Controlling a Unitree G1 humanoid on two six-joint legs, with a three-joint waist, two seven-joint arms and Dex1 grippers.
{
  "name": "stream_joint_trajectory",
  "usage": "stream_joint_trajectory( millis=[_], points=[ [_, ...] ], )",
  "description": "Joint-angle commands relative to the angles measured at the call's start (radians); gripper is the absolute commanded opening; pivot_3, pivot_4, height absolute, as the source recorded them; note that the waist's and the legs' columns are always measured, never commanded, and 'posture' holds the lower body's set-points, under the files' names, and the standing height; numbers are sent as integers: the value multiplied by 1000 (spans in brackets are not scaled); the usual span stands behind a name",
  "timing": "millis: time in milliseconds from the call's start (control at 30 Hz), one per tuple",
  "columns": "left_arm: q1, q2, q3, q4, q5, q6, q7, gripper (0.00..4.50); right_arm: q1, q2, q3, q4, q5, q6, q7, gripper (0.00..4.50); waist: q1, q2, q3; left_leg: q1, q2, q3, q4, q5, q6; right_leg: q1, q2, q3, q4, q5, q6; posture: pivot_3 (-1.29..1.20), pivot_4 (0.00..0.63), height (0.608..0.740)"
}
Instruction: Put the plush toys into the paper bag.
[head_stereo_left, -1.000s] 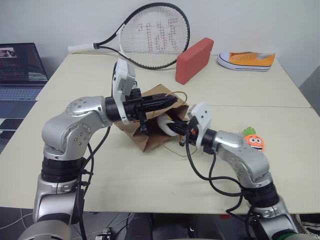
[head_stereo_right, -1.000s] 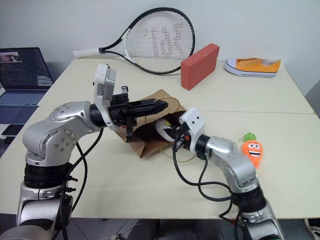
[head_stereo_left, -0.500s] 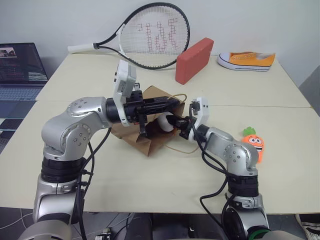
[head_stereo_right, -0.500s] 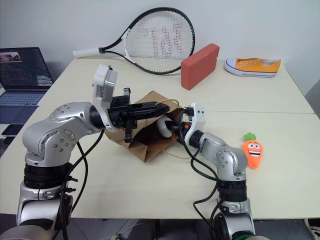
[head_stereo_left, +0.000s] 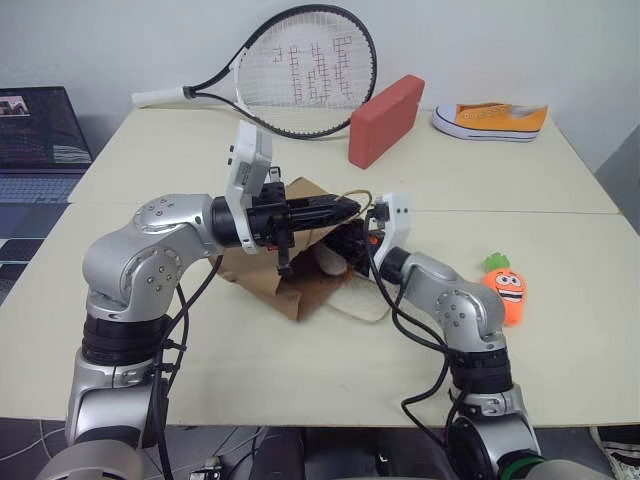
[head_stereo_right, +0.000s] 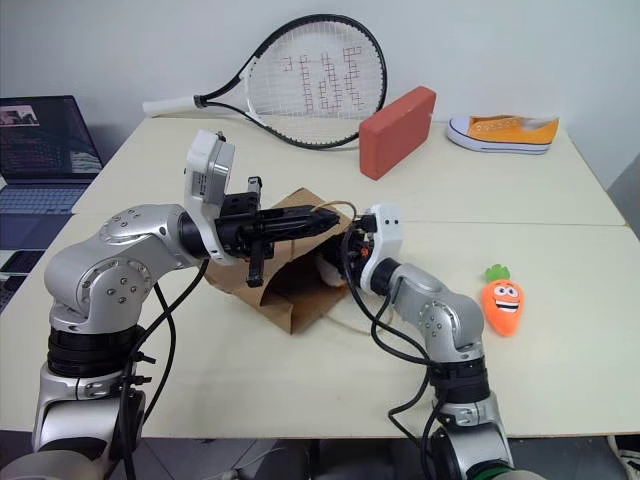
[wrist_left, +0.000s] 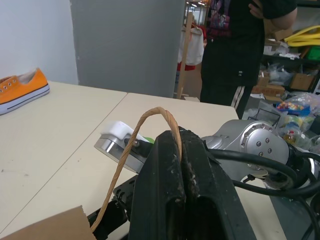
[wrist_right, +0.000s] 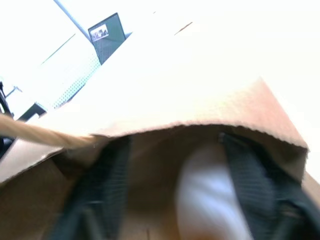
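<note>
Egg drop into paper bag (head_stereo_right: 290, 290)
Left gripper (wrist_left: 181, 150) clenched on handle (wrist_left: 150, 120); right gripper (wrist_right: 170, 200) spread, egg (wrist_right: 210, 200) released inside. Back out toward 5 o'clock, carrot (head_stereo_right: 503, 302) next.

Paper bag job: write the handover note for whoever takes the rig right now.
Left claw: shut on the bag handle, holding the paper bag open on its side on the table.
Right claw: at the bag's mouth, fingers spread apart around the white egg toy, which sits just inside the bag.
Carrot toy: lies on the table to the right of the right arm, untouched.
Done: egg at or in the bag.
Left: draw the right claw out, fetch the carrot, put it in.
</note>
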Motion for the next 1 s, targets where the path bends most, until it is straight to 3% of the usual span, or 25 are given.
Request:
stream_joint_trajectory(
  millis=[33,467,600,767,1000],
  points=[
    [-13,11,20,3,8,-21,8,0,-32,-83,25,-93,9,13,65,4475,0,0,0,0,0,0,0,0,0,0,0,0,0,0,0,0,150,740],
    [-13,12,15,13,20,-35,13,0,15,-482,-13,-298,113,69,337,4475,2,0,0,0,0,0,-1,0,0,0,0,0,-1,0,0,0,150,740],
    [-13,11,8,15,21,-36,6,0,48,-578,49,-273,24,-24,381,4475,3,0,0,0,0,1,-1,0,0,0,0,0,-1,0,0,0,150,740],
    [-16,8,0,15,24,-35,-1,0,54,-508,145,-162,-85,-118,338,4475,-11,0,0,1,0,1,-1,0,0,0,0,1,-1,-1,0,0,150,740],
    [-7,9,-4,0,22,-29,-1,0,41,-349,153,30,-126,-166,291,4475,-9,0,0,0,0,1,-1,0,0,0,0,1,-1,0,0,0,150,740]
  ],
)
